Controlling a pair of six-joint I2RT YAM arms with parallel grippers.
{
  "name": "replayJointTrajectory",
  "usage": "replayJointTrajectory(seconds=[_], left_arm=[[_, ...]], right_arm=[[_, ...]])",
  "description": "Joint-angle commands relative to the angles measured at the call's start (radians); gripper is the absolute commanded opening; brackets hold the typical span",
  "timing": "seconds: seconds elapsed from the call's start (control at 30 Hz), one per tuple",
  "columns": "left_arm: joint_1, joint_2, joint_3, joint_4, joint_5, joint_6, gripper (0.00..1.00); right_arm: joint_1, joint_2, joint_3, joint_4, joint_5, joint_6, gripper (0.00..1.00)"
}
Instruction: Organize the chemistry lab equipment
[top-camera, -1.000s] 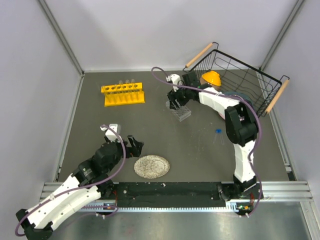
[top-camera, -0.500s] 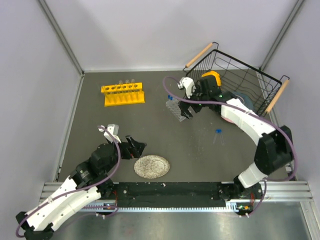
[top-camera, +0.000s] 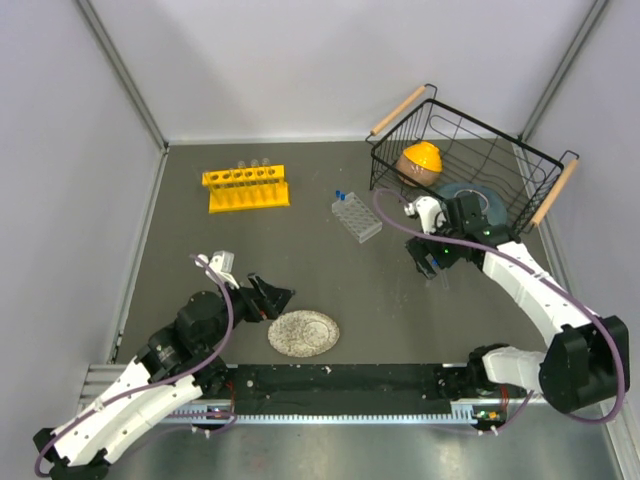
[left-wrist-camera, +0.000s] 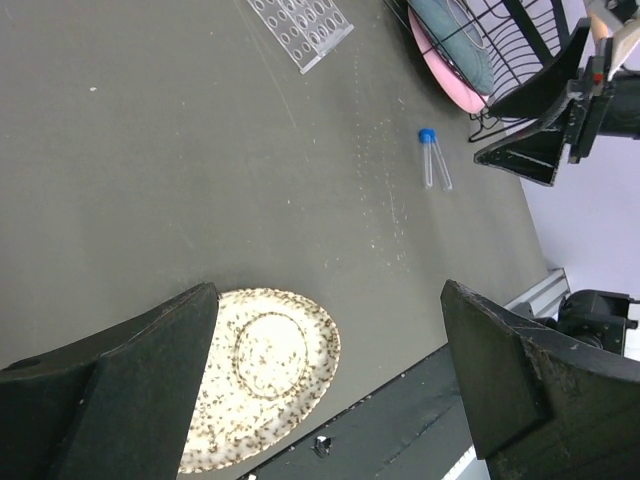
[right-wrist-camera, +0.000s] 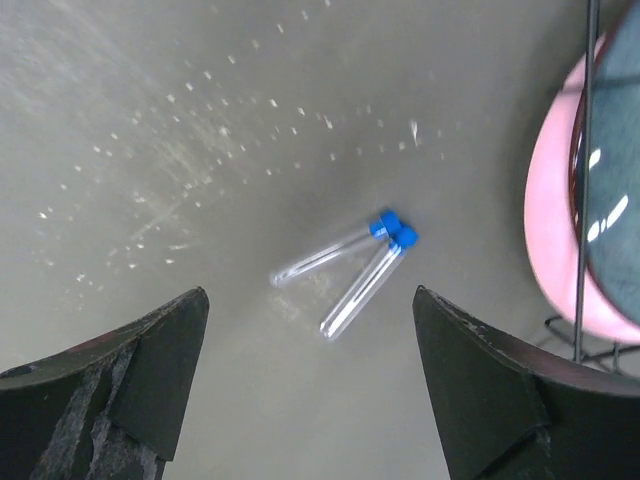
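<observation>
**Right arm hovering over two loose vials**

Top view: the yellow rack (top-camera: 245, 188) is sitting far left on the table with glass test tubes (top-camera: 254, 164) standing in it. The clear grid rack (top-camera: 357, 219) is lying between it and the black wire basket (top-camera: 520, 190), carrying two vials at its far corner. The right gripper (top-camera: 430, 262) is hanging over the table beside the basket. The left gripper (top-camera: 270, 298) is hovering just beside the speckled plate (top-camera: 303, 333).

Left wrist: the left gripper (left-wrist-camera: 328, 290) is gaping wide, holding nothing, above the plate's edge. The two loose vials (left-wrist-camera: 433, 160) are lying side by side farther off.

Right wrist: the right gripper (right-wrist-camera: 308, 295) is spreading its fingers wide above the two loose vials (right-wrist-camera: 355, 262). These are lying flat in a narrow V, their blue caps touching.
</observation>
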Motion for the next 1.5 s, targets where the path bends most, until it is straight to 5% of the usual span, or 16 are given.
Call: replayJointTrajectory(seconds=[0.0,0.2,0.33,0.77,1.47], left_arm=[[0.004,-0.013,-0.018,0.037,0.036,-0.030,0.99],[0.004,-0.012,-0.024,0.037,0.050,-0.042,0.99],[0.004,-0.017,-0.030,0.035,0.059,-0.052,0.99],[0.004,-0.026,-0.054,0.038,0.054,-0.061,0.99],[0.004,0.006,-0.062,0.084,0.070,-0.069,0.99]], right_arm=[[-0.038,-0.032,-0.049,-0.018,0.065,0.021,0.81],[-0.077,0.026,-0.082,0.020,0.126,0.032,0.56],[-0.107,0.121,-0.077,0.039,0.125,0.037,0.49],[-0.128,0.244,-0.082,0.073,0.139,0.055,0.43],[-0.148,0.309,-0.082,0.057,0.077,0.094,0.19]])
